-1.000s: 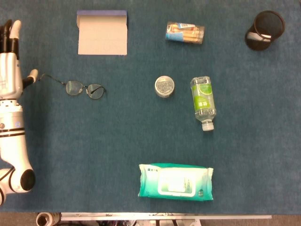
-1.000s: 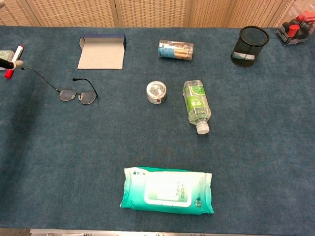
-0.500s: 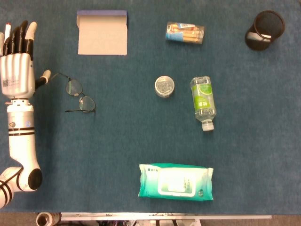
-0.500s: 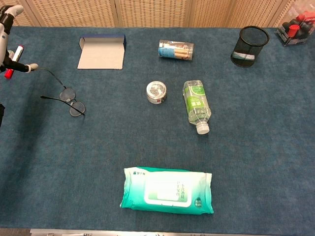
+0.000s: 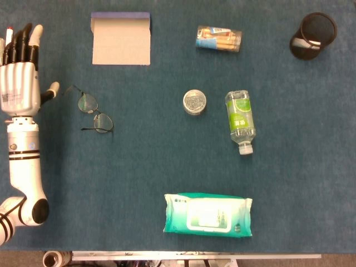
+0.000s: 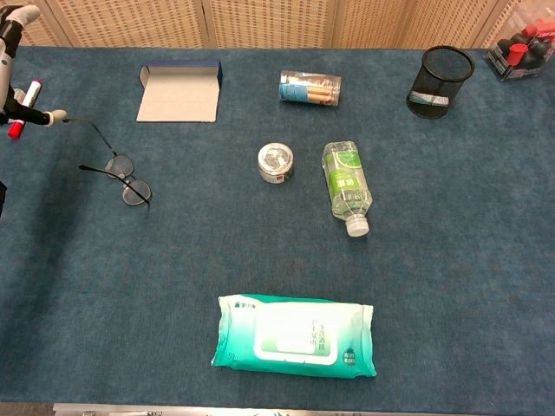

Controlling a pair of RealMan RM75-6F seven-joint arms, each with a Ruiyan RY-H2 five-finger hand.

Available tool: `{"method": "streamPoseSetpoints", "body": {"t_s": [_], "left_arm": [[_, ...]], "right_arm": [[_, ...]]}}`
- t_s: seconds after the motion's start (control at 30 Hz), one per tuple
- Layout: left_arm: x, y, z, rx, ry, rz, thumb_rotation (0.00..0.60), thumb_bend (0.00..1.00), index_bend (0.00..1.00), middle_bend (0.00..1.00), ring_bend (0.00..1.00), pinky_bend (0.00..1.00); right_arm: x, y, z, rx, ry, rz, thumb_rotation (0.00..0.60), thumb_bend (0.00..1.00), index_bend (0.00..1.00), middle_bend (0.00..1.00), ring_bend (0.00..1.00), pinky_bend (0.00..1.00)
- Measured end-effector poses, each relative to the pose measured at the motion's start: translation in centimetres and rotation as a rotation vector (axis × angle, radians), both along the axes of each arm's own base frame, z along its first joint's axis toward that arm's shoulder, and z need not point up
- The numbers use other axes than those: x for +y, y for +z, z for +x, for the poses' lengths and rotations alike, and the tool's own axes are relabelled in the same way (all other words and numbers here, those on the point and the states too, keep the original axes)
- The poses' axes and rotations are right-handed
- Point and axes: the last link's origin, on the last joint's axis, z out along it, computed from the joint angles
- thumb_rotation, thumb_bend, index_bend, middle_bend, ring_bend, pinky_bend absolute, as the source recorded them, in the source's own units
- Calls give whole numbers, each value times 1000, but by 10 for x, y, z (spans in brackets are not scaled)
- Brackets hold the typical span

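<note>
My left hand (image 5: 21, 69) flat, fingers extended, holding nothing | thumb tip at glasses (image 5: 92, 113) temple arm — frame skewed, unfolded on worktop (image 5: 167, 161) | right hand unseen.

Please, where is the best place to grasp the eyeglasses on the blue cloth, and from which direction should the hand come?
Probably at the bridge between the lenses of the eyeglasses, pinched from above: they lie flat with temples unfolded, so the thin arms would likely swing. The left hand is nearest, at their left.

Glasses (image 5: 92, 113) just right of left hand (image 5: 21, 78) (bottle (image 5: 240, 119) well apart)
</note>
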Motion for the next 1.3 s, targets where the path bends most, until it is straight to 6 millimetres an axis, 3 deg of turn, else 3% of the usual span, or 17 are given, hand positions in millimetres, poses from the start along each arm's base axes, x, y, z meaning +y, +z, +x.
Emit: {"method": "streamPoseSetpoints", "body": {"t_s": [0.7,1.3], "left_arm": [[17,-9,-10,-151,-55,-16,600,13,0,62,77,138],[4,-14,2,-250,-94,-108,600,0,0,62,77,138]], "right_arm": [[0,0,0,2,0,-3,600,408,566,466,335,305],[0,-1,-1,3,-4,0,600,408,566,466,335,305]]}}
